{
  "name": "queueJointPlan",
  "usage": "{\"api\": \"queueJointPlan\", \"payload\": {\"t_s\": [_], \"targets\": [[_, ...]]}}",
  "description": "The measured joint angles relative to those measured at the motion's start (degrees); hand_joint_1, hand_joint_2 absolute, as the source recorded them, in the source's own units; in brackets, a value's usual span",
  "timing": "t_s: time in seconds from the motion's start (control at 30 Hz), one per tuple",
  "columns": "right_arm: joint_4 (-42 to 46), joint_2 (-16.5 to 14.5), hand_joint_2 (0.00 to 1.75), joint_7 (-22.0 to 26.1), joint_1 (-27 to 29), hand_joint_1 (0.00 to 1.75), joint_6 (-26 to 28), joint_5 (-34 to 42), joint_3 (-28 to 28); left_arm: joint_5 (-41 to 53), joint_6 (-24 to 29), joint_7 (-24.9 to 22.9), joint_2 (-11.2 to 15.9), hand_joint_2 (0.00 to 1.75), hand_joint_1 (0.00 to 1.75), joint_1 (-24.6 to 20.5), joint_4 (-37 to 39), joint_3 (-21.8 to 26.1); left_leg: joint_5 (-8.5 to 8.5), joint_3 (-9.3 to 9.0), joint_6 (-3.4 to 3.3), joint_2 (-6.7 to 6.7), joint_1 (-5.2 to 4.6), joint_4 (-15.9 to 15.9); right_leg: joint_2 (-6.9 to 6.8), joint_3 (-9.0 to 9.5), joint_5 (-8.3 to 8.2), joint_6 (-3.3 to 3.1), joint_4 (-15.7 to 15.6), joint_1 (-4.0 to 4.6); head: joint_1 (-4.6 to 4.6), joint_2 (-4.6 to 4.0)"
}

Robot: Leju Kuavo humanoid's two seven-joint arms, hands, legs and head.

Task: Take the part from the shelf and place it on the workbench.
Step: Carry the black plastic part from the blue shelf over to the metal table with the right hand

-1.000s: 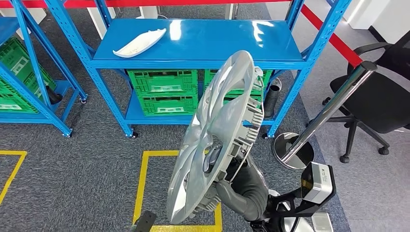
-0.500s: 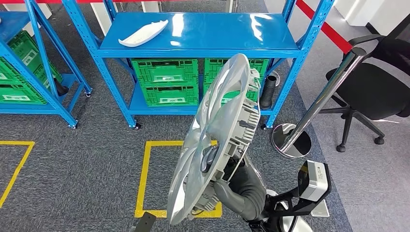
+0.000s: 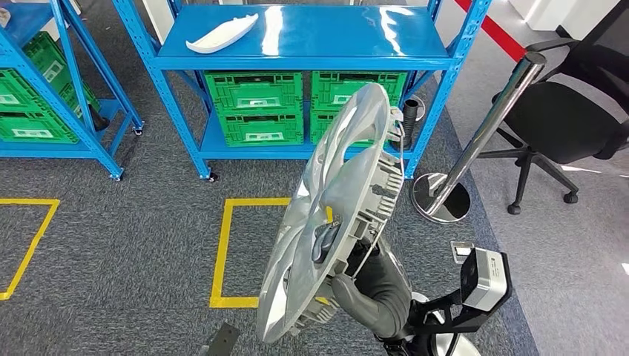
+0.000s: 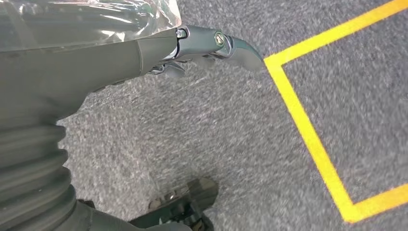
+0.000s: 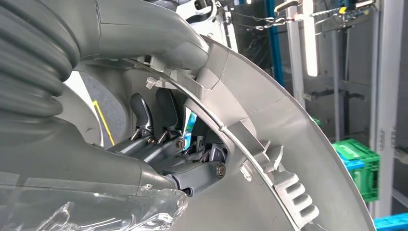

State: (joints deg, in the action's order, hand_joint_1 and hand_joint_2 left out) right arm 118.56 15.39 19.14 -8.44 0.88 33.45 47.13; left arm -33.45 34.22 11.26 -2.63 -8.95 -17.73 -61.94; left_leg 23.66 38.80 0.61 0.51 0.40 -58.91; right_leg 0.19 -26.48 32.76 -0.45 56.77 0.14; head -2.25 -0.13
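A silver hubcap was held on edge by the right hand, low and near, centre-right in the head view. Fingers were hooked through an opening near its rim; the thumb was laid on the back side. The grip looked firm, but on one small spot only.

The left hand was hung low over grey carpet beside a yellow floor line. Nothing was held; its fingers looked loosely bent, so whether open or closed could not be told.

The blue shelf was far and centre, well apart from the hubcap, with a white part on its top level, left side, and green crates below. A steel post stood to the right, a black chair further right. No workbench was seen.

Judged: the hubcap was already off the shelf, and carrying to the workbench remained.

Risks:
- Disc wide and gripped at one rim point, so swing or twist in the fingers during walking could loosen it.
- Much of the head view was blocked by the hubcap, so the post base or shelf leg could be clipped on a turn.
- Thin plastic clips on the back could be snapped by a hard set-down.
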Motion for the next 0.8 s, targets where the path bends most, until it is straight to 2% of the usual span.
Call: {"api": "queueJointPlan", "payload": {"t_s": [0.03, 0.07, 0.1, 0.17, 0.2, 0.23, 0.27, 0.3, 0.33, 0.37, 0.4, 0.43, 0.47, 0.53, 0.6, 0.67, 0.7, 0.73, 0.77, 0.8], "targets": [[0.0, -0.01, 1.75, 0.13, 0.07, 1.75, 0.17, -0.14, -0.05, -0.04, 0.01, -0.05, -0.01, 1.75, 0.0, 0.11, 0.0, -0.01, -0.09, 0.31, 0.38, -0.03, 0.16, 0.05, -0.06, -0.44, -0.47, -0.44, -0.14, 0.04, 0.02, 0.0], [0.0, -0.02, 1.75, 0.25, 0.15, 1.75, 0.36, -0.21, -0.08, -0.07, 0.01, -0.09, -0.02, 1.75, 0.0, 0.26, 0.0, -0.01, 0.73, 0.61, 0.71, -0.06, 0.26, -0.39, -0.15, -0.82, -1.05, -0.94, -0.21, -0.01, 0.08, 0.0], [-0.01, -0.03, 1.75, 0.33, 0.21, 1.75, 0.51, -0.23, -0.11, -0.09, 0.01, -0.11, -0.03, 1.75, 0.0, 0.4, 0.0, -0.02, 2.59, 1.1, 0.97, -0.1, 0.29, -1.83, -0.31, -1.18, -1.61, -1.36, -0.32, -0.12, 0.2, 0.0], [-0.01, -0.06, 1.75, 0.45, 0.28, 1.75, 0.72, -0.25, -0.14, -0.14, 0.01, -0.11, -0.02, 1.75, 0.0, 0.51, 0.01, -0.04, 7.75, 2.73, 1.34, -0.12, 0.32, -8.08, -0.74, -2.05, -2.45, -1.85, -0.23, -0.11, 0.45, 0.0], [-0.01, -0.07, 1.75, 0.47, 0.34, 1.75, 0.79, -0.25, -0.14, -0.16, 0.02, -0.11, -0.01, 1.75, 0.0, 0.52, 0.01, -0.04, 9.47, 3.54, 1.48, -0.12, 0.32, -11.76, -1.02, -2.55, -2.79, -1.93, -0.1, -0.07, 0.53, 0.0], [-0.01, -0.07, 1.75, 0.49, 0.43, 1.75, 0.84, -0.25, -0.14, -0.18, 0.02, -0.11, 0.01, 1.75, 0.0, 0.54, 0.02, -0.04, 10.01, 3.85, 1.57, -0.12, 0.32, -14.42, -1.32, -3.09, -3.06, -1.93, 0.12, -0.04, 0.55, 0.0], [-0.01, -0.07, 1.75, 0.49, 0.52, 1.75, 0.89, -0.24, -0.14, -0.2, 0.03, -0.11, 0.02, 1.75, 0.0, 0.56, 0.02, -0.04, 9.43, 3.3, 1.59, -0.12, 0.32, -15.2, -1.67, -3.65, -3.25, -1.89, 0.42, -0.03, 0.56, 0.0], [-0.01, -0.07, 1.75, 0.49, 0.59, 1.75, 0.93, -0.24, -0.14, -0.22, 0.04, -0.11, 0.03, 1.75, 0.0, 0.58, 0.01, -0.04, 8.16, 1.68, 1.53, -0.04, 0.32, -13.78, -2.07, -4.18, -3.34, -1.84, 0.79, -0.03, 0.57, 0.0], [-0.01, -0.07, 1.75, 0.49, 0.63, 1.75, 0.96, -0.25, -0.15, -0.23, 0.06, -0.11, 0.03, 1.75, 0.0, 0.55, 0.01, -0.04, 6.8, -0.85, 1.37, 0.3, 0.29, -10.52, -2.5, -4.6, -3.36, -1.76, 1.2, -0.02, 0.58, 0.0], [-0.01, -0.07, 1.75, 0.49, 0.67, 1.75, 0.98, -0.25, -0.16, -0.23, 0.07, -0.11, 0.03, 1.75, 0.0, 0.47, 0.0, -0.04, 6.14, -3.6, 1.11, 1.04, 0.11, -6.61, -2.97, -4.94, -3.31, -1.63, 1.56, 0.08, 0.59, 0.0], [0.0, -0.07, 1.75, 0.5, 0.72, 1.75, 1.01, -0.25, -0.17, -0.23, 0.11, -0.11, 0.03, 1.75, 0.0, 0.35, 0.0, -0.04, 5.87, -5.76, 0.74, 1.75, -0.13, -3.21, -3.48, -5.16, -3.29, -1.42, 1.85, 0.18, 0.58, 0.0], [0.0, -0.07, 1.75, 0.51, 0.76, 1.75, 1.03, -0.25, -0.19, -0.27, 0.15, -0.1, 0.03, 1.75, 0.0, 0.24, 0.0, -0.04, 6.01, -7.02, 0.36, 2.29, -0.39, -0.96, -3.99, -5.3, -3.31, -1.17, 2.04, 0.27, 0.57, 0.0], [0.01, -0.08, 1.75, 0.52, 0.79, 1.75, 1.05, -0.26, -0.2, -0.35, 0.2, -0.1, 0.04, 1.75, 0.0, 0.16, 0.0, -0.03, 6.36, -7.33, 0.0, 2.42, -0.63, 0.05, -4.52, -5.43, -3.39, -0.89, 2.11, 0.34, 0.57, 0.0], [0.01, -0.09, 1.75, 0.54, 0.79, 1.75, 1.11, -0.37, -0.21, -0.6, 0.27, -0.09, 0.1, 1.75, 0.0, 0.23, 0.0, -0.02, 6.07, -6.97, -0.72, 1.58, -0.52, 0.73, -5.09, -5.6, -3.41, -0.28, 2.22, 0.32, 0.56, 0.0], [0.02, -0.09, 1.75, 0.56, 0.79, 1.75, 1.13, -0.55, -0.25, -0.76, 0.3, -0.06, 0.14, 1.75, 0.0, 0.32, 0.0, -0.02, 5.47, -6.62, -1.38, 0.67, -0.09, 1.26, -3.41, -6.53, -1.62, 0.41, 4.19, 0.17, 0.38, 0.0], [-0.01, -0.08, 1.75, 0.57, 0.84, 1.75, 1.14, -0.65, -0.29, -0.82, 0.36, 0.06, 0.09, 1.75, 0.0, 0.29, 0.0, -0.02, 5.01, -6.16, -1.72, -0.19, 0.11, 1.36, -1.17, -9.1, 2.08, 0.95, 10.22, -0.15, 0.08, 0.0], [-0.02, -0.07, 1.75, 0.56, 0.89, 1.75, 1.15, -0.67, -0.29, -0.87, 0.42, 0.12, 0.08, 1.75, 0.0, 0.28, 0.0, -0.02, 4.87, -5.92, -1.75, -0.64, 0.11, 1.31, -0.79, -10.61, 3.67, 1.12, 13.87, -0.28, -0.02, 0.0], [-0.04, -0.07, 1.75, 0.55, 0.93, 1.75, 1.16, -0.67, -0.28, -0.93, 0.5, 0.16, 0.08, 1.75, 0.0, 0.29, 0.0, -0.02, 4.75, -5.71, -1.72, -1.15, 0.1, 1.22, -0.66, -11.67, 4.4, 1.27, 16.51, -0.39, -0.06, 0.0], [-0.04, -0.07, 1.75, 0.54, 0.95, 1.75, 1.16, -0.67, -0.28, -0.99, 0.59, 0.17, 0.11, 1.75, 0.0, 0.31, 0.0, -0.02, 4.66, -5.53, -1.64, -1.73, 0.11, 1.1, -0.61, -11.86, 3.98, 1.36, 17.25, -0.48, -0.05, 0.0], [-0.04, -0.07, 1.75, 0.54, 0.95, 1.75, 1.17, -0.67, -0.28, -1.03, 0.67, 0.17, 0.13, 1.75, 0.0, 0.3, 0.0, -0.02, 4.59, -5.39, -1.57, -2.37, 0.14, 0.96, -0.47, -11.01, 2.47, 1.39, 15.74, -0.59, -0.06, 0.0]]}}
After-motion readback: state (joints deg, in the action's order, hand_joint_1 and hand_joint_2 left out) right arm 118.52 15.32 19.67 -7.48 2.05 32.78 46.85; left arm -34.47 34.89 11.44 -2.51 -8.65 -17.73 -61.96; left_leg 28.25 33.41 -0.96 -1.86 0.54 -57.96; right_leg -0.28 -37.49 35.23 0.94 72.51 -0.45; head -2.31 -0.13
